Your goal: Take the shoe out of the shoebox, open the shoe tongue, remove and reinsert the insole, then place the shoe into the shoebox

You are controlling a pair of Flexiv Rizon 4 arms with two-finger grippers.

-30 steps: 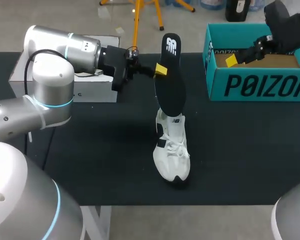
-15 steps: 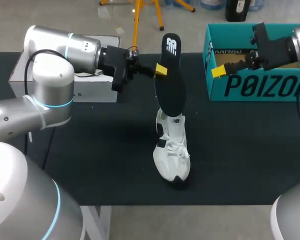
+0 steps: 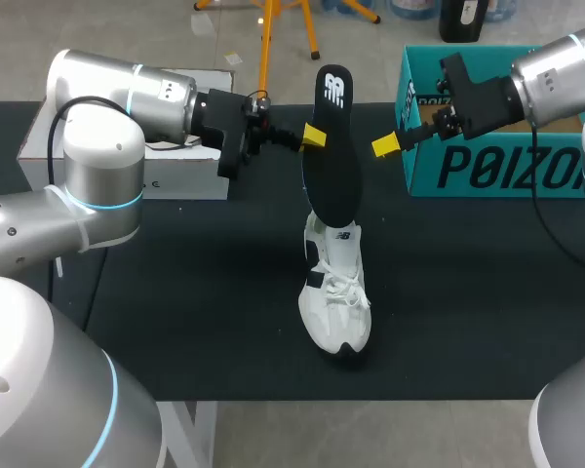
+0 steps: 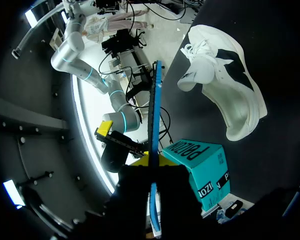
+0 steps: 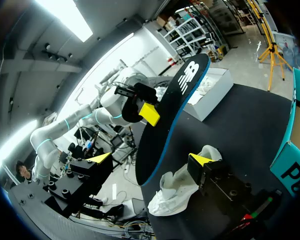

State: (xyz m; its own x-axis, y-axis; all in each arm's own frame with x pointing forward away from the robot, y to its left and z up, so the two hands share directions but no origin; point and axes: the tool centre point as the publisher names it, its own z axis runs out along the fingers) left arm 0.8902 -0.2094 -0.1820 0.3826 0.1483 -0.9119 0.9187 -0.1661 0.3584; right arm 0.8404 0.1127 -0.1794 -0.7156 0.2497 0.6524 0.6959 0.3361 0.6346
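Your left gripper (image 3: 312,136) pinches the upright insole (image 3: 331,166) above the shoe (image 3: 336,292); your right gripper (image 3: 386,146) hangs spread beside the teal shoebox (image 3: 487,168) — brown floor showing, dark lettering outside

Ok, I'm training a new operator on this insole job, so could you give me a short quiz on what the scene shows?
1. True or false: the left pincer is shut on the insole.
2. Fill in: the right pincer is ____ (open or shut).
3. The white shoe rests: A on the table; B in the left pincer; C in the right pincer.
Key: 1 true; 2 open; 3 A.
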